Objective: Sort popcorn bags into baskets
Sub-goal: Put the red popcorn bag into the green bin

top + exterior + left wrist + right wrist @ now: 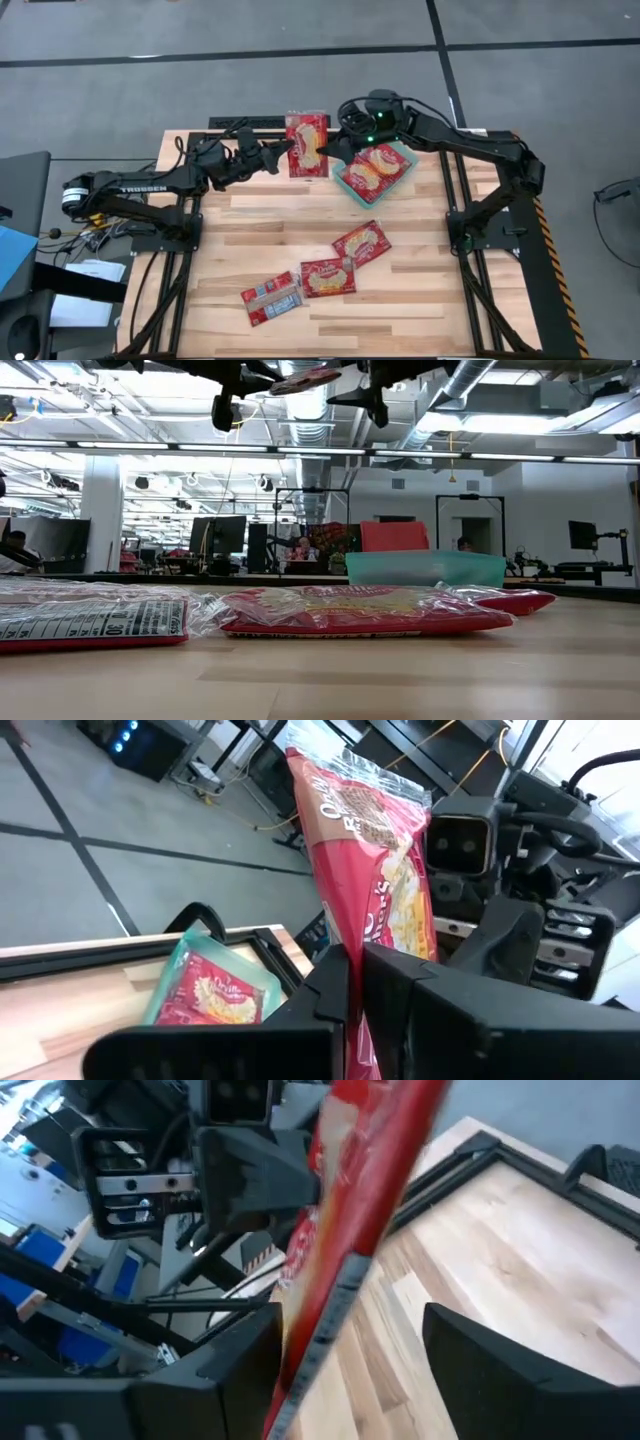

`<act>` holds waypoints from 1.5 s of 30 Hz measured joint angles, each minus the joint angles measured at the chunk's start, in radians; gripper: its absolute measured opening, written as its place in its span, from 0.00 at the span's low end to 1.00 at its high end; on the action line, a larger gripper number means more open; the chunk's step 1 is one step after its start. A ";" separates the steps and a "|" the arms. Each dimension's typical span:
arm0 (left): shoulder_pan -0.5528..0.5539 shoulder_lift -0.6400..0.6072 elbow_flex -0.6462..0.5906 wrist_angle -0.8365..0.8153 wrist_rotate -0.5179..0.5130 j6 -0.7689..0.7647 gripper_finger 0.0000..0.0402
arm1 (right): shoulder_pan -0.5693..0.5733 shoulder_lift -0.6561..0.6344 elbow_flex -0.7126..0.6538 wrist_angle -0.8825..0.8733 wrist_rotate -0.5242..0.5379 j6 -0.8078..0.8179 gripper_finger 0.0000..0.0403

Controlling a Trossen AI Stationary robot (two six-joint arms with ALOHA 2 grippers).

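My left gripper (282, 153) is shut on a red popcorn bag (307, 145), held high over the table's far edge; the bag also shows in the left wrist view (380, 850). My right gripper (336, 148) is open at the bag's opposite side, with one finger on either side of that edge (330, 1330). The teal basket (403, 152) stands to the right of the bag and holds two popcorn bags (368, 168). Three more bags (360, 242) (328, 277) (272, 298) lie flat on the table nearer the front. My left gripper pinches the bag's left edge (352, 955) between its two fingers, coming level from the table's left. The bag is lifted clear of the table and lies about flat, its printed face up. My right gripper: I cannot tell whether a finger touches the bag's edge.
The basket (425, 568) and the loose bags (360, 610) show at table height, far below both grippers. Black frame rails run along the table's left, right and far sides. Bare wood lies between the basket and the three loose bags.
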 joint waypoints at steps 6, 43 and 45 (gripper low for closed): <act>0.000 0.003 0.000 -0.006 -0.002 -0.006 0.03 | -0.001 -0.004 0.000 0.001 -0.002 -0.024 0.27; -0.003 0.003 0.002 -0.245 0.107 -0.001 0.64 | -0.617 -0.009 0.001 -0.832 -0.216 -0.676 0.02; -0.003 0.003 0.002 -0.247 0.106 0.000 0.64 | -0.640 0.032 0.001 -0.879 -0.202 -0.733 0.02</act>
